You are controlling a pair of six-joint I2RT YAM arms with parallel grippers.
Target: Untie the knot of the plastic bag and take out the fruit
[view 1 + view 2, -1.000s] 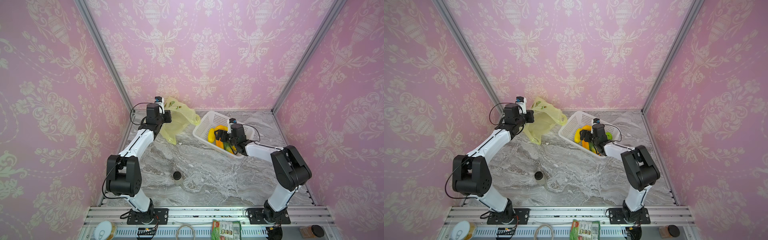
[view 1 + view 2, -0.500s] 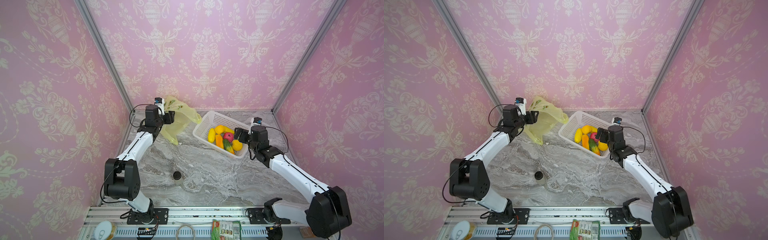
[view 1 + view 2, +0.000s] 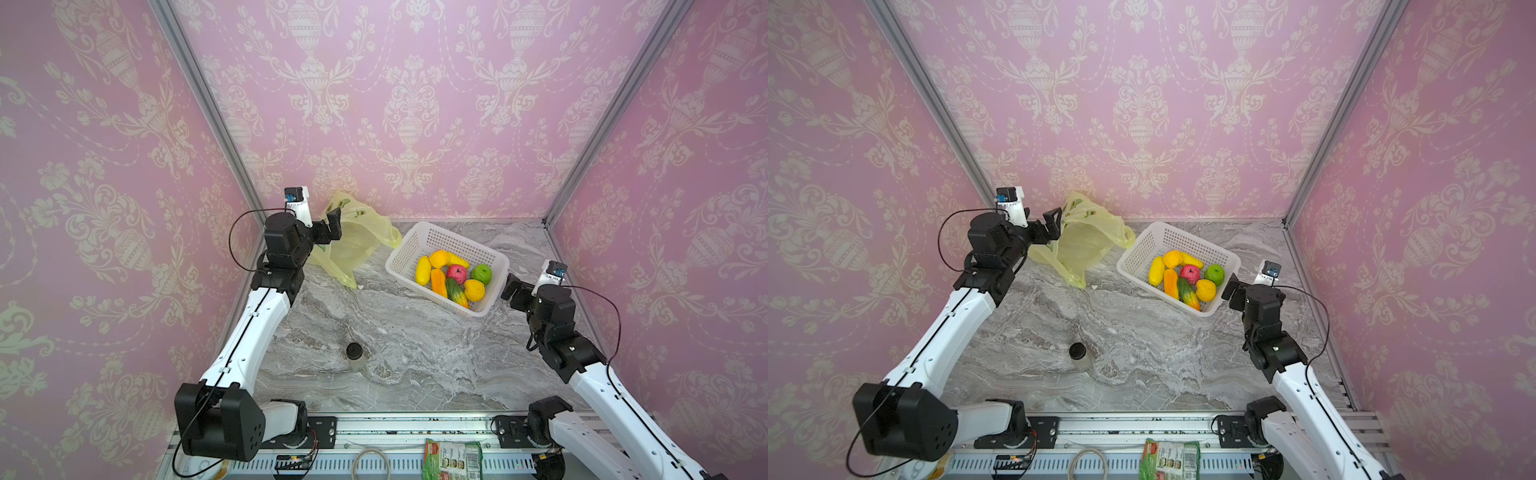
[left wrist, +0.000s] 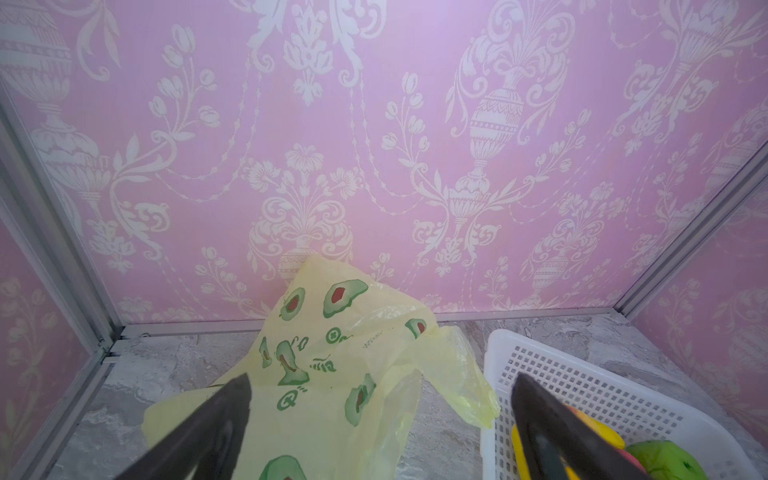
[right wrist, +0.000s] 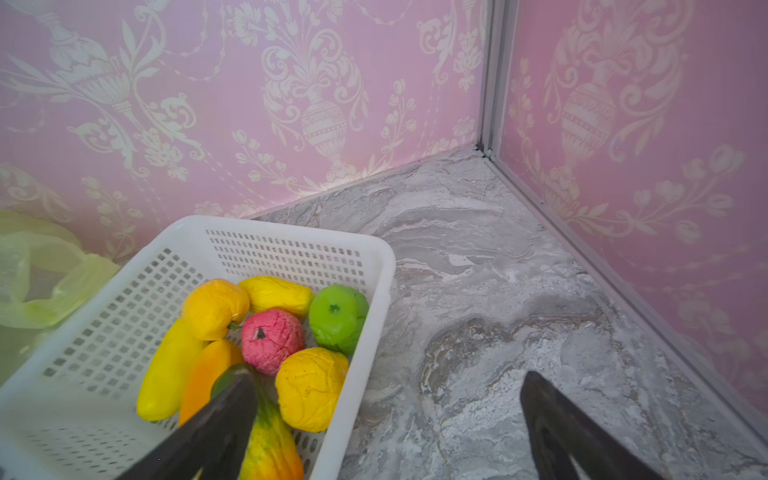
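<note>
"Over in the far left corner of the desk (image 3: 415, 353), see the plastic bag (image 3: 359, 245)? It's slumped against the back wall (image 3: 415, 124), limp and crumpled, with the avocado prints showing."

"Got it. And the left arm (image 3: 266, 316)?"

"Raised right at the bag. The left jaws are spread wide with nothing between them. Whether a finger brushes the plastic, I can't tell."

"Where's the fruit (image 3: 453, 276)?"

"All in the white basket (image 3: 446, 243), just to the right of the bag. Yellow ones, orange ones, a pink-red one, a green apple and a green-orange one, crowded toward its near end."

"And the right arm (image 3: 582, 365)?"

"Raised over the desk, off the basket's right side. The right jaws gape wide as well and are empty."

"Anything else about?"

"A small dark-lidded jar (image 3: 355, 356) stands mid-desk, well apart from both arms, and a green packet (image 3: 451, 459) lies by the front rail (image 3: 395, 432)."
</note>
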